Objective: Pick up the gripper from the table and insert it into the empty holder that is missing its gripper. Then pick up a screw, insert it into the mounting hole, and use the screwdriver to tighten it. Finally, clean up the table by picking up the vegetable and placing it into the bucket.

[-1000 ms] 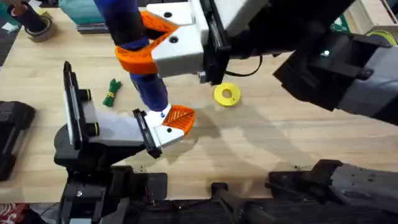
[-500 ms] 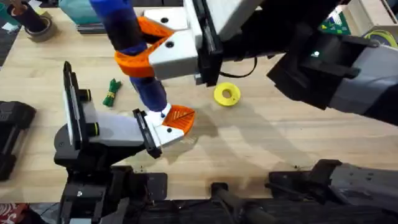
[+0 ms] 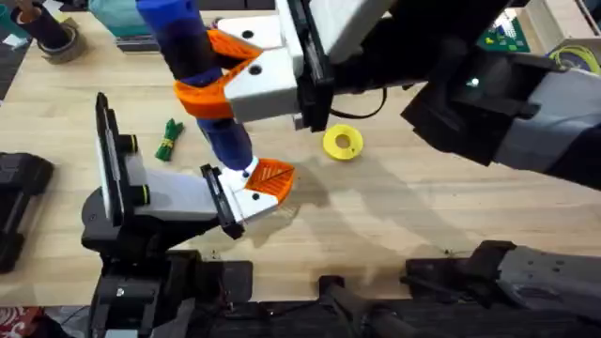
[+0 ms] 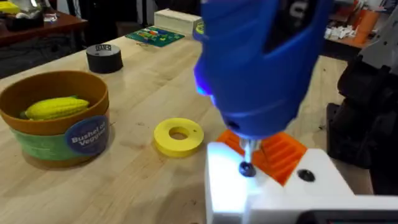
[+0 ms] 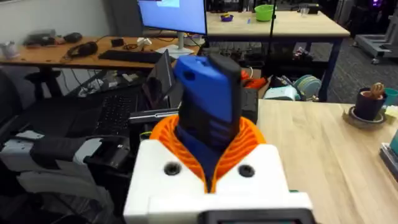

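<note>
Your right arm reaches across from the upper right, large and dark under the overhead camera. Its gripper (image 3: 218,80) has its white fingers with orange ribbed pads (image 5: 242,146) clamped round the blue barrel of the screwdriver (image 3: 202,80), which it holds steeply tilted, nearly upright, tip down.

Directly below that claw you see the grey-bodied black arm (image 3: 155,202) lying on the table (image 3: 404,207), its white holder (image 3: 235,202) just under the screwdriver's lower end. The orange ribbed gripper (image 3: 272,176) sits seated in the holder, right beside the bit. In the left wrist view the thin metal bit (image 4: 249,152) comes down onto a dark screw head (image 4: 247,168) on the holder's white face, with a second dark hole (image 4: 305,176) next to it.

The bucket (image 4: 59,118) stands on the table well away from the claw, beyond the yellow disc (image 3: 342,143); a bright yellow toy piece (image 4: 56,107) lies inside it. The disc itself lies flat near the screwdriver tip, to the claw's side.

The vegetable (image 3: 169,139) lies on the bare wood on the other side of the screwdriver from the disc, near the claw but apart from it.

The left gripper: it is together.

A black tape roll (image 4: 104,57) stands farther back.
</note>
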Robot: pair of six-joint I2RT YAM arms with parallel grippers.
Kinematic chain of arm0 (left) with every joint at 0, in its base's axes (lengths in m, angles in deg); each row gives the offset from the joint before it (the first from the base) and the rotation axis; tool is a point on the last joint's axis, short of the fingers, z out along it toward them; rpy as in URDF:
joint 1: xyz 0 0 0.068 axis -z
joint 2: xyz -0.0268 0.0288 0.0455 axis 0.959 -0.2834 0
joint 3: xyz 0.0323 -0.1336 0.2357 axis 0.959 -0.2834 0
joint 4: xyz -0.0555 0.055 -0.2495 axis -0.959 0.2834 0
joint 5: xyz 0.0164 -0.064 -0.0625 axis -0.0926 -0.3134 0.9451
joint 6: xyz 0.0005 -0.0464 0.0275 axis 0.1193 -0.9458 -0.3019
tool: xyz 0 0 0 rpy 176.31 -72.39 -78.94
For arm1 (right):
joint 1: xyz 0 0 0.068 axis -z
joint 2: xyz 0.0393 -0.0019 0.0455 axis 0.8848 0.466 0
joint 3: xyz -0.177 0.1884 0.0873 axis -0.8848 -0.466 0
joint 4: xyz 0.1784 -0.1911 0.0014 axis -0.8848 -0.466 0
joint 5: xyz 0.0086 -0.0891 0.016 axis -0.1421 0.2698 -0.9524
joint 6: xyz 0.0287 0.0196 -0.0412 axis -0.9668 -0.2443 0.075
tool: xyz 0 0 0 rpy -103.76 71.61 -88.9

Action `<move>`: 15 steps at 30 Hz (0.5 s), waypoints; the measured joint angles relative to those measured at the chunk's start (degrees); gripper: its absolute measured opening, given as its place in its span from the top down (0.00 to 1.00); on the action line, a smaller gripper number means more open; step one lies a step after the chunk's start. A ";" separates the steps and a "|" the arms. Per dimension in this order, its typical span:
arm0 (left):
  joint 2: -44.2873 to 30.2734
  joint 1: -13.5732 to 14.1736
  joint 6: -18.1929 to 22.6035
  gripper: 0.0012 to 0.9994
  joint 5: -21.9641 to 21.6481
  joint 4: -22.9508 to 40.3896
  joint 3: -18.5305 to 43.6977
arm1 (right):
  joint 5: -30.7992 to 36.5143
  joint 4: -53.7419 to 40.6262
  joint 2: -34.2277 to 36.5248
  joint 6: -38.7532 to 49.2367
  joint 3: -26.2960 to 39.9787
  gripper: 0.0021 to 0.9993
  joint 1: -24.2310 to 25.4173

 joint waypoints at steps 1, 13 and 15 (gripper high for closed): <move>0.02 0.00 0.00 0.99 0.02 -0.02 0.00 | 0.00 0.00 0.00 0.00 -0.07 0.98 0.00; 0.01 0.00 -0.01 0.99 0.02 0.00 0.00 | -0.44 -0.02 0.00 0.96 -0.46 0.98 0.02; 0.01 0.00 0.00 0.99 0.01 -0.02 0.00 | -0.44 -0.02 0.00 1.29 -0.48 0.98 0.02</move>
